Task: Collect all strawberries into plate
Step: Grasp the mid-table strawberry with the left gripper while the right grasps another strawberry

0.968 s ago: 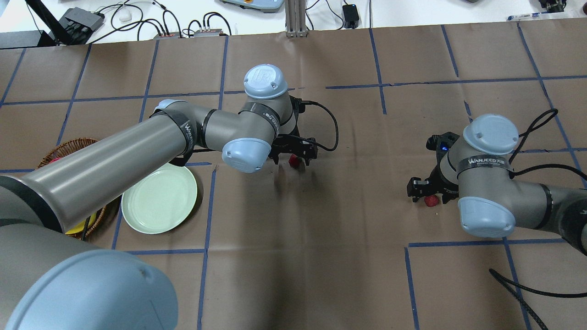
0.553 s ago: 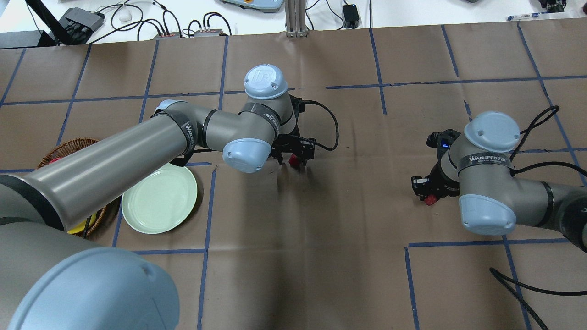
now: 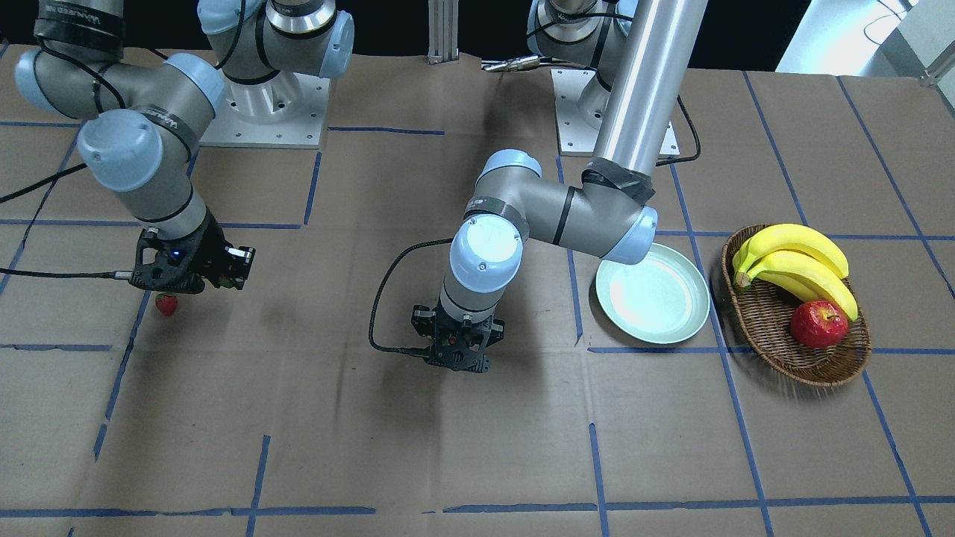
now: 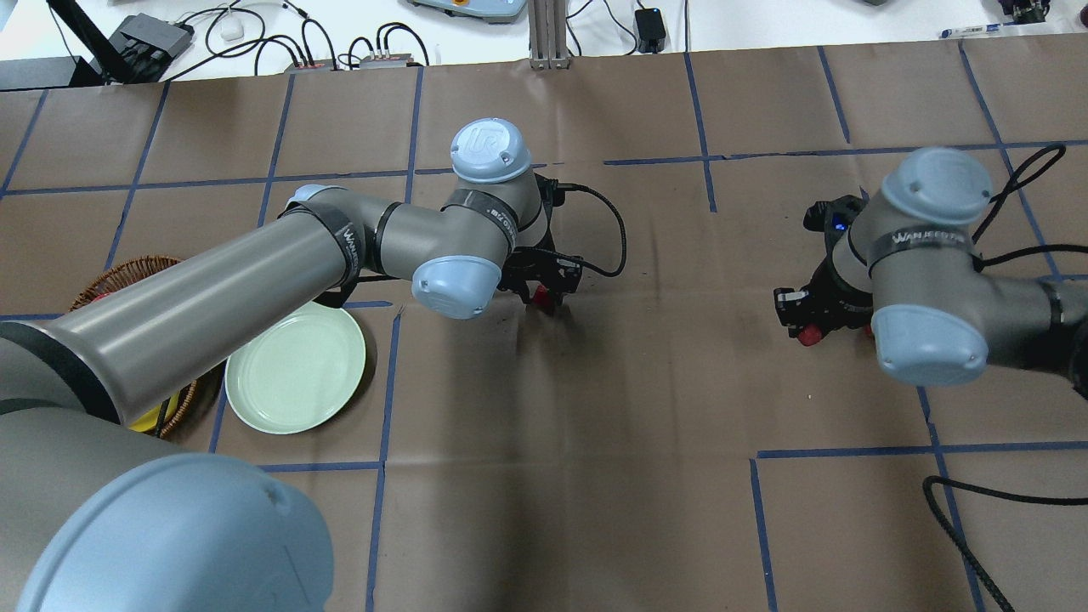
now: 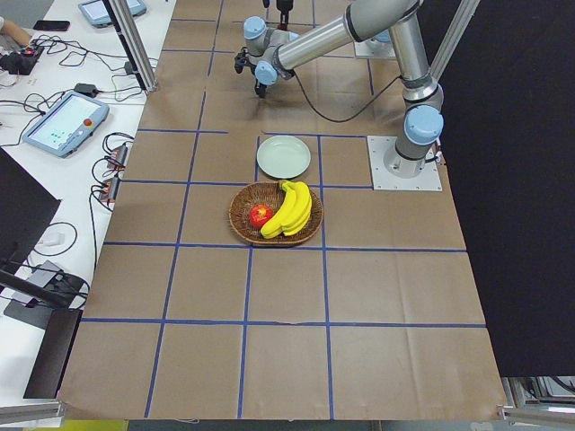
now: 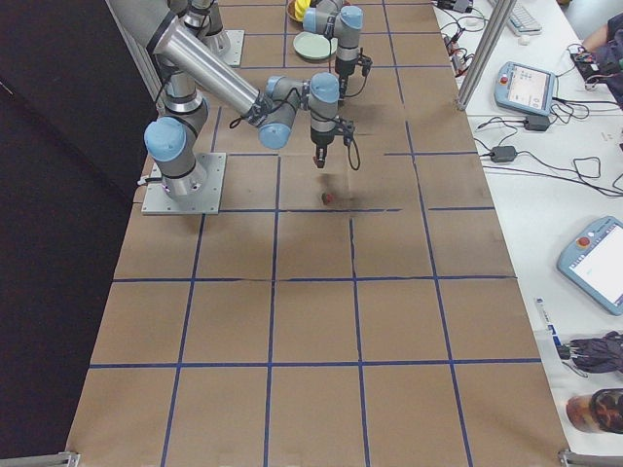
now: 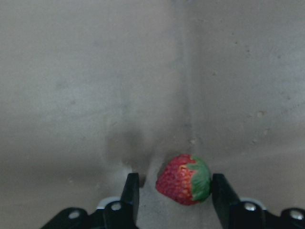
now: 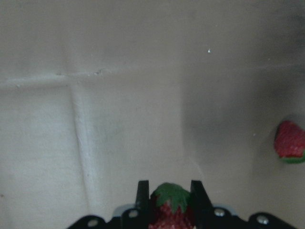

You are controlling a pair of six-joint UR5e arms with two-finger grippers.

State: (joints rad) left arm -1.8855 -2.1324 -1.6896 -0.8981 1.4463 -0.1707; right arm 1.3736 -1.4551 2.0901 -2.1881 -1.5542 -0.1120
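My left gripper [image 4: 544,293] is low over the table, its jaws on either side of a strawberry [image 7: 183,179]. The berry touches one finger [image 7: 223,193]; a small gap separates it from the other. My right gripper [image 4: 807,327] is shut on a second strawberry [image 8: 167,206] and holds it above the table. A third strawberry [image 3: 166,303] lies on the paper just beside the right gripper [image 3: 220,280] and also shows in the right wrist view [image 8: 289,145]. The pale green plate [image 4: 295,368] sits empty at the left, partly under my left arm.
A wicker basket [image 3: 794,358] with bananas [image 3: 798,261] and a red apple [image 3: 818,323] stands beside the plate [image 3: 653,294]. Cables trail from both wrists. Brown paper with blue tape lines covers the table.
My right gripper has risen and moved toward the far side with its strawberry. My left gripper's fingers have closed in around the strawberry beneath them.
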